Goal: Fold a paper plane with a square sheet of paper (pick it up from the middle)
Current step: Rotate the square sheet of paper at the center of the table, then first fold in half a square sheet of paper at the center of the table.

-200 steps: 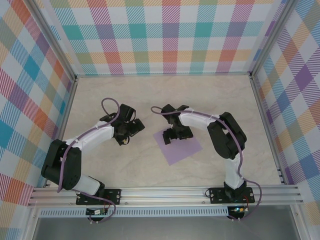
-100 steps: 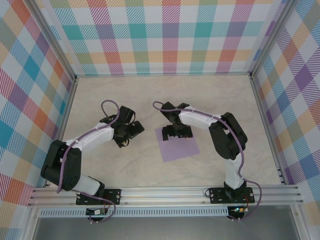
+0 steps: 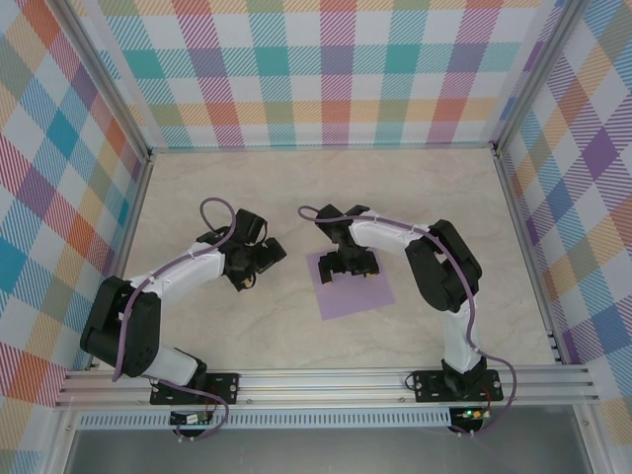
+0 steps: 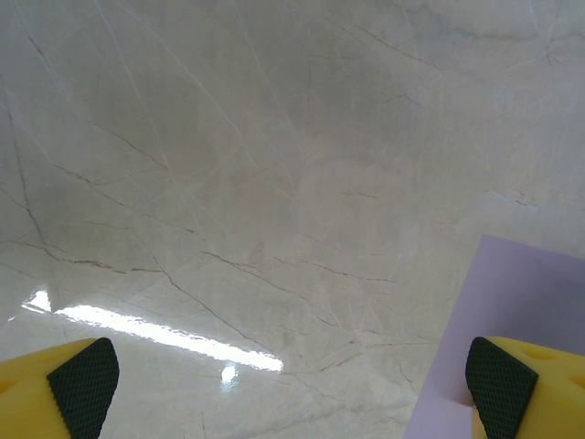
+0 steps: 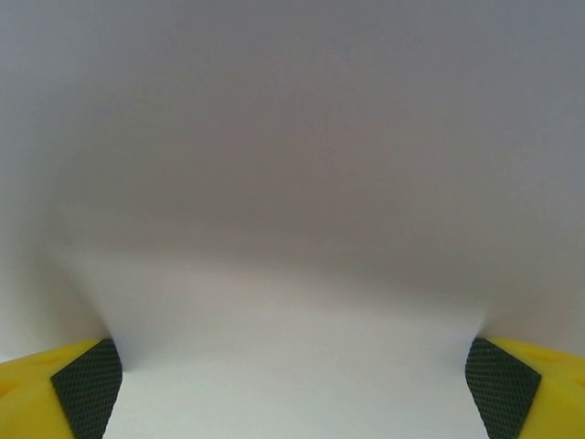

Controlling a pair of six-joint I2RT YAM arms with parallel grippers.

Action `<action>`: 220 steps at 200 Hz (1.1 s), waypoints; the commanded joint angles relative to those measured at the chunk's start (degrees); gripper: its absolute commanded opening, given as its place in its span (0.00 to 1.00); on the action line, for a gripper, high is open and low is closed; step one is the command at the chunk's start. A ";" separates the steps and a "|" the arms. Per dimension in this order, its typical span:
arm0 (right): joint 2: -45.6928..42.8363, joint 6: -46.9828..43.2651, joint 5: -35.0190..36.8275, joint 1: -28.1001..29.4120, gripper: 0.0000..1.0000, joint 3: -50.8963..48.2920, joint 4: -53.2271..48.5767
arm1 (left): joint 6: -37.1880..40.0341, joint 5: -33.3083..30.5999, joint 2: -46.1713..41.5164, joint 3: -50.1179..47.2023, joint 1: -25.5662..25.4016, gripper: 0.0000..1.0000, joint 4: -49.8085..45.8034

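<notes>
The square sheet of paper (image 3: 354,285) lies flat on the marble table, lavender, slightly turned. My right gripper (image 3: 346,267) hangs open right over its far-left part, close to the surface; in the right wrist view the paper (image 5: 292,183) spreads between the wide-apart yellow fingertips (image 5: 87,384), nothing clamped. My left gripper (image 3: 259,259) stands open a little to the left of the sheet. In the left wrist view a corner of the paper (image 4: 521,302) lies by the right fingertip (image 4: 498,384), and bare marble lies between the jaws. No paper plane is in view.
The marble tabletop (image 3: 247,188) is fenced by plaid walls and aluminium rails (image 3: 326,380). Both arm bases sit at the near edge. Open tabletop lies beyond and to the right of the sheet.
The sheet has rotated and shifted slightly, its lower corner swinging left. The right gripper has settled over the sheet's far-left part. The left arm has stayed put.
</notes>
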 commanded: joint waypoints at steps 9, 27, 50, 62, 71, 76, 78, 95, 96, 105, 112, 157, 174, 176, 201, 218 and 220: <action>4.44 0.28 -0.60 0.36 0.98 -2.39 0.26 | -0.56 0.84 -1.31 -0.86 0.65 1.00 0.24; 5.50 0.62 -0.21 0.36 0.97 -3.01 0.57 | -0.51 0.88 -1.26 -0.89 0.65 1.00 0.17; 5.99 1.12 0.77 0.37 0.95 -3.67 0.95 | -0.55 0.98 -1.15 -0.95 0.65 1.00 0.16; 6.14 1.28 1.26 0.36 0.95 -3.83 1.09 | -0.50 0.99 -1.17 -1.03 0.66 1.00 0.16; 6.15 1.43 1.52 0.36 0.94 -3.95 1.25 | -0.52 0.99 -1.17 -1.04 0.65 1.00 0.26; 6.18 1.42 1.51 0.37 0.94 -3.97 1.27 | -0.58 1.04 -1.17 -1.03 0.67 1.00 0.26; 6.14 1.47 1.56 0.36 0.93 -3.98 1.32 | -0.62 1.07 -1.17 -1.04 0.65 1.00 0.26; 6.15 1.58 1.89 0.36 0.92 -4.12 1.36 | -0.66 1.00 -1.12 -1.07 0.69 1.00 0.26; 6.13 1.55 1.92 0.36 0.92 -4.12 1.36 | -0.65 1.04 -1.15 -1.06 0.67 1.00 0.26; 5.86 1.72 2.04 0.37 0.91 -4.17 1.54 | -0.58 1.08 -1.17 -1.09 0.65 1.00 0.26; 5.52 1.80 2.10 0.36 0.91 -4.29 1.61 | -0.64 1.16 -1.14 -1.15 0.65 1.00 0.26; 4.21 2.21 2.63 0.33 0.85 -4.39 2.00 | -0.72 1.25 -1.16 -1.39 0.69 1.00 0.43; 4.34 2.25 2.79 0.27 0.81 -4.52 2.13 | -0.72 1.25 -1.15 -1.39 0.65 1.00 0.50; 4.28 2.25 2.78 0.27 0.81 -4.55 2.15 | -0.72 1.30 -1.12 -1.43 0.65 1.00 0.58; 3.04 1.80 2.67 0.19 0.77 -4.18 2.01 | -0.72 1.43 -1.03 -1.33 0.65 1.00 0.61; 0.29 1.43 2.70 0.18 0.79 -3.58 1.25 | -0.72 1.65 -0.86 -1.24 0.65 1.00 0.61; -0.14 1.47 2.75 0.18 0.80 -3.55 1.21 | -0.68 1.62 -0.90 -1.22 0.65 1.00 0.59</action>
